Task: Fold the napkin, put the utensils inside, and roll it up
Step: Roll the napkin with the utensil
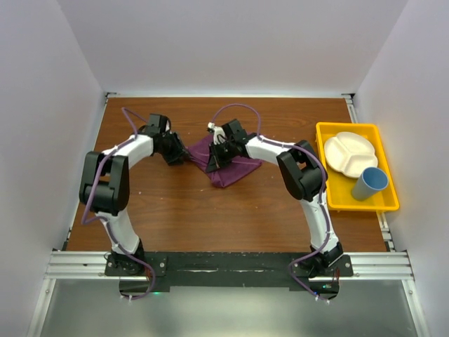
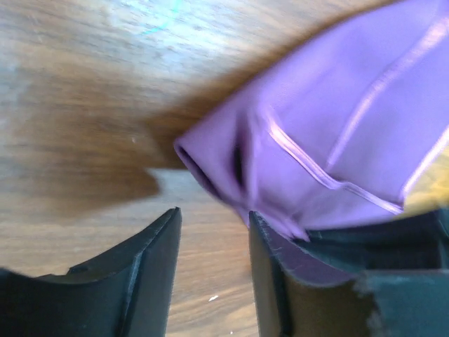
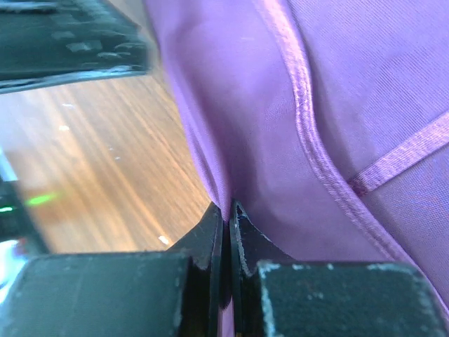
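The plum-purple napkin (image 1: 228,165) lies bunched on the wooden table near the middle. It also shows in the upper right of the left wrist view (image 2: 337,133) and fills the right wrist view (image 3: 330,105). My right gripper (image 1: 216,159) is shut on a fold of the napkin (image 3: 228,210), pinching the cloth between its tips. My left gripper (image 1: 184,157) is open at the napkin's left corner (image 2: 210,214); its right finger (image 2: 270,274) touches the cloth, and bare table shows between the jaws. The utensils are out of view.
A yellow tray (image 1: 351,200) stands at the right edge of the table, holding a white divided plate (image 1: 349,152) and a blue cup (image 1: 370,183). White walls close in the table on three sides.
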Action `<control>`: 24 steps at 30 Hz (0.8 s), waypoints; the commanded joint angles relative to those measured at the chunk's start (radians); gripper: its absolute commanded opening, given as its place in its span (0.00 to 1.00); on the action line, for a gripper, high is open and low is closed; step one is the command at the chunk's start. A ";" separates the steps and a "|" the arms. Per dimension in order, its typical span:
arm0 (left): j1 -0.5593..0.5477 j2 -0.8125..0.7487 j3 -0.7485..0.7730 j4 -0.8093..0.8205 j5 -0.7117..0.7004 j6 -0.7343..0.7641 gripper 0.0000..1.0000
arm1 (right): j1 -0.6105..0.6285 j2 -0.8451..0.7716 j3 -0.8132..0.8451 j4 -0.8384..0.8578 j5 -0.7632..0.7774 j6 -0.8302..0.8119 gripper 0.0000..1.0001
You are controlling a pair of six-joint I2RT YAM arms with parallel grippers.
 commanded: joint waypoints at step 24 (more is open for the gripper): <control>-0.047 -0.041 -0.171 0.274 0.102 -0.350 0.82 | -0.073 0.092 -0.114 0.129 -0.224 0.127 0.00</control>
